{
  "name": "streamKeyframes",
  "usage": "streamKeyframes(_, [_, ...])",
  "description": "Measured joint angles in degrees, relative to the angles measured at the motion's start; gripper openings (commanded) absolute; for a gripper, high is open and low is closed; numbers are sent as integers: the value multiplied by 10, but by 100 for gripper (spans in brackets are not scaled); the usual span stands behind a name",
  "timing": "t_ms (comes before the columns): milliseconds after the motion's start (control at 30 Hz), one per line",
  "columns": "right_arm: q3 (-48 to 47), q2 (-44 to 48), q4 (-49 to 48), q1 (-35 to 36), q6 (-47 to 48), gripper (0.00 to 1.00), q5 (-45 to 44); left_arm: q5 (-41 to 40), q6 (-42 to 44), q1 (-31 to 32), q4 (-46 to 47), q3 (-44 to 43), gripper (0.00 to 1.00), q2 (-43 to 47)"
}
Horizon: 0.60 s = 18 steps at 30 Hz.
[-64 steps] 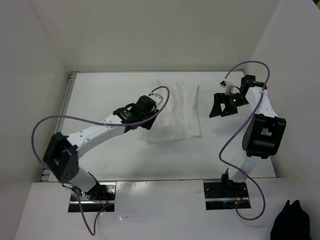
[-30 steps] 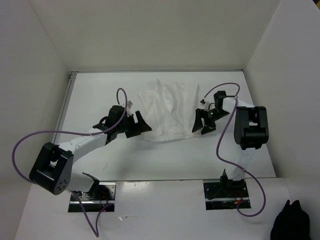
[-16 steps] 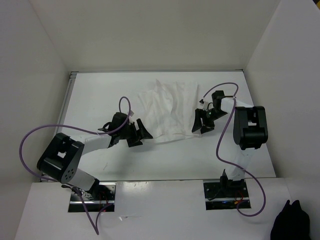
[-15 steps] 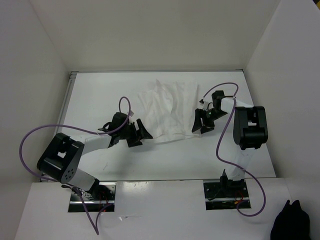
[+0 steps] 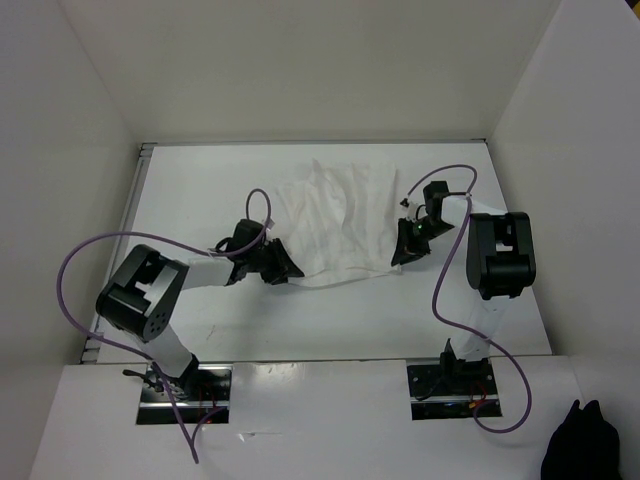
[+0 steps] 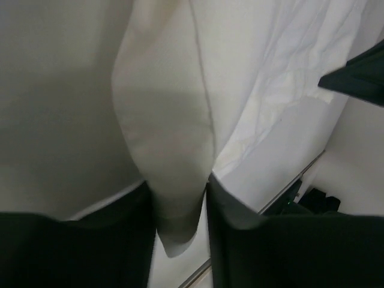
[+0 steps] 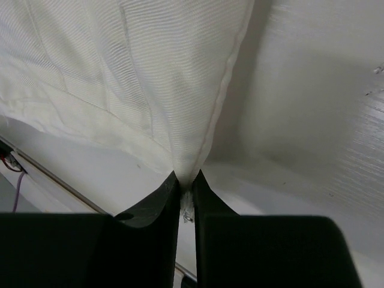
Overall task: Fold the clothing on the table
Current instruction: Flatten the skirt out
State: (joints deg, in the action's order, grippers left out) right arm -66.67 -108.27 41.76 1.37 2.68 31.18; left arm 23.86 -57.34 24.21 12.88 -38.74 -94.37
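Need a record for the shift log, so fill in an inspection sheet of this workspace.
Surface: white table, metal rail along its left edge.
Job's things: clothing lies wrinkled toward the far side of the table.
Clutter: black fabric lump off the table, at the near right.
Grippers: left gripper pinches the clothing's near left corner; right gripper pinches its near right corner.
Cables: purple cables loop beside each arm.
Surroundings: white walls on three sides.
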Motion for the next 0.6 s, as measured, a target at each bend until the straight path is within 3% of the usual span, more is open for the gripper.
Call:
streamKeyframes(100, [0, 0, -2, 0, -1, 1, -6, -6, 3, 0, -4, -9, 1, -7])
streamKeyframes(267, [7, 25, -2, 0, 0, 0, -1, -24, 18, -2, -20, -23, 0, 1])
streamKeyframes(500, [28, 144, -16, 2, 8, 0, 14, -59, 61, -10, -71, -62, 0, 35])
streamKeyframes(600, [-10, 117, -14, 8, 5, 0, 21, -58, 84, -37, -100, -119, 0, 17])
